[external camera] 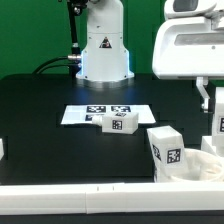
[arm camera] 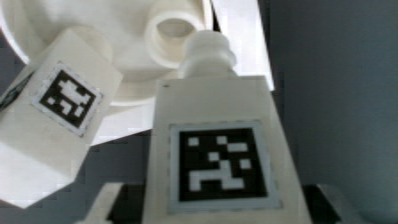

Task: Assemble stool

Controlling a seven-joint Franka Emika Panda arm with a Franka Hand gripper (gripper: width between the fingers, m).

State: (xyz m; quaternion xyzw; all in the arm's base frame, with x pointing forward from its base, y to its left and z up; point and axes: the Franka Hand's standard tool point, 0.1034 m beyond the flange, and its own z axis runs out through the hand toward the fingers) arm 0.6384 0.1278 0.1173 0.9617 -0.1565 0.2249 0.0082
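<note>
In the wrist view my gripper (arm camera: 221, 206) is shut on a white block leg (arm camera: 221, 130) with a black-and-white tag. One finger (arm camera: 118, 204) shows on each side of the leg. The leg's peg end (arm camera: 206, 50) points at the round white seat (arm camera: 125, 25), close to one of its holes. A second tagged leg (arm camera: 64, 105) stands fixed on the seat beside it. In the exterior view the gripper (external camera: 214, 112) hangs over the seat (external camera: 200, 165) at the right edge, next to the fixed leg (external camera: 166, 148). A third leg (external camera: 120, 122) lies near the table's middle.
The marker board (external camera: 88, 113) lies flat mid-table, under the loose leg. White border rails run along the front (external camera: 100, 190) and the exterior view's left edge (external camera: 2, 150). The robot base (external camera: 103, 50) stands at the back.
</note>
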